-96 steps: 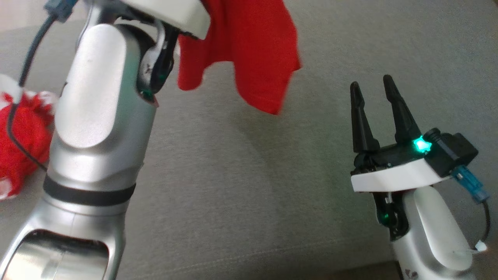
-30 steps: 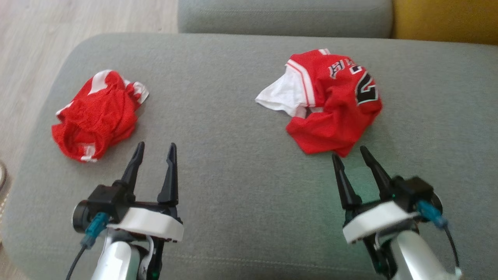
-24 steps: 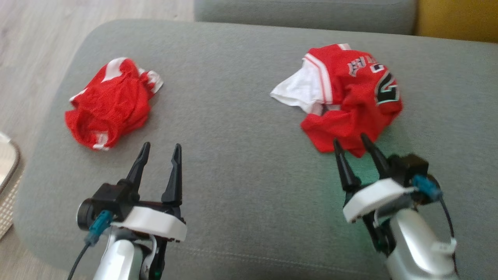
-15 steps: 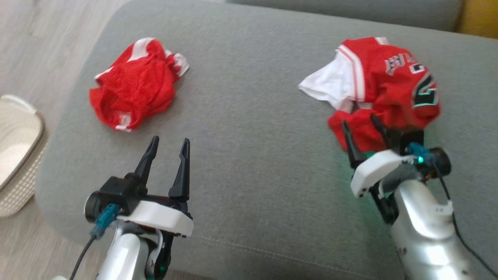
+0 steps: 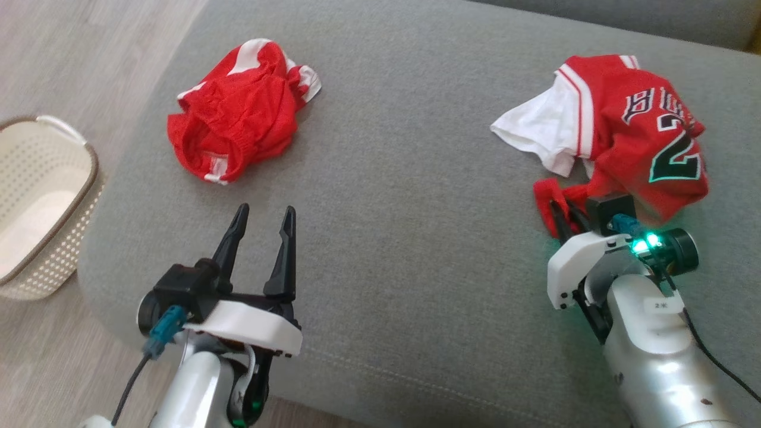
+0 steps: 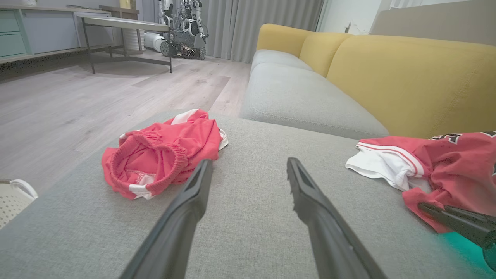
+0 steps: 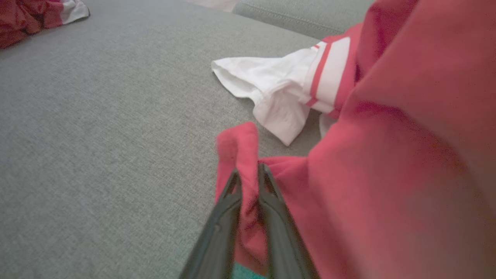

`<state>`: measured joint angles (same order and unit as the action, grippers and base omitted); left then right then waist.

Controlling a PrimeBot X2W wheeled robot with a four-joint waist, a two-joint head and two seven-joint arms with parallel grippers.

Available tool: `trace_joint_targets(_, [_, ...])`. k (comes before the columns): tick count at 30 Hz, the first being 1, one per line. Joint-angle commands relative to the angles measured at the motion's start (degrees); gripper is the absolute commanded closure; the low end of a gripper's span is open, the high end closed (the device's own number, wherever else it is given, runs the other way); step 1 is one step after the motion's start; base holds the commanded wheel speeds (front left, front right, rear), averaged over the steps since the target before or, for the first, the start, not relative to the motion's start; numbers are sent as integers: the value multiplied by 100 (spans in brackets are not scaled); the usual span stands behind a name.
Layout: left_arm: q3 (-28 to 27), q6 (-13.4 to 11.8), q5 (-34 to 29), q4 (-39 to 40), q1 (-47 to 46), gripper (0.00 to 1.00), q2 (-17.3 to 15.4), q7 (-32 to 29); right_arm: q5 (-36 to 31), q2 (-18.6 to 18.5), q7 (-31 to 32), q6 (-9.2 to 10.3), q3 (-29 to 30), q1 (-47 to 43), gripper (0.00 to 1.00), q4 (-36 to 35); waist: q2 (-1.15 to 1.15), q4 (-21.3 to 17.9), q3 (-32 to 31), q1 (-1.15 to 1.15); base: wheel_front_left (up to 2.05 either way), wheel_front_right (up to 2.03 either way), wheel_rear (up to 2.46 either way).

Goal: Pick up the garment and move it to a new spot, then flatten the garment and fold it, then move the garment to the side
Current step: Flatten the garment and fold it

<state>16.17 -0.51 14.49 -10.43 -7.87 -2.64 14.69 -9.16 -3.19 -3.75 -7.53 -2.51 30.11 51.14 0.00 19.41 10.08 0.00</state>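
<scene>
A crumpled red jersey [image 5: 642, 137] with white sleeves and dark lettering, the garment, lies at the right of the grey sofa seat [image 5: 404, 196]. My right gripper [image 5: 563, 205] is at its near edge, shut on a fold of red cloth. The right wrist view shows the fingers of that gripper [image 7: 248, 170] pinching that fold, with the jersey [image 7: 387, 155] bulking to the right. My left gripper [image 5: 266, 209] hovers open over the seat's front left, holding nothing. In the left wrist view its fingers [image 6: 248, 162] stand wide apart, the jersey [image 6: 453, 162] off to the right.
Red shorts [image 5: 238, 137] with white trim lie bunched at the seat's far left, also seen as shorts [image 6: 162, 155]. A cream perforated basket [image 5: 35, 196] stands on the wooden floor left of the sofa. Yellow backrests [image 6: 407, 77] rise behind the seat.
The head camera has swung left and down. My right gripper has advanced onto the jersey's near edge and closed on a fold of it. The left gripper has opened.
</scene>
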Motion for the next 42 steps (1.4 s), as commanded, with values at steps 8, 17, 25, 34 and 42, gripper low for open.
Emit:
trace_joint_targets(8, [-228,-35,52,157,-119,0,-24,30,-17,32,-396,4,-359,-80,100,-427,0,-462,-416,0,0,0,0])
trace_joint_targets(17, [-191,-126,161,231,63,0,-24,30,109,-984,314,4,-1417,-310,100,-1311,0,-1015,-781,0,0,0,0])
trace_joint_targets(25, [-25,-240,296,324,35,0,-24,30,1012,-3495,1470,4,-2698,-137,100,-2744,0,-1236,-778,0,0,0,0])
trace_joint_targets(34, [53,-261,313,316,-25,0,-24,30,1504,-4108,2064,4,-2661,-572,100,-3678,0,-1300,-705,0,0,0,0])
trace_joint_targets(42, [20,-216,222,250,-95,0,-24,30,1553,-3044,2014,4,-2241,-1519,0,-3798,0,-1468,-667,0,0,0,0])
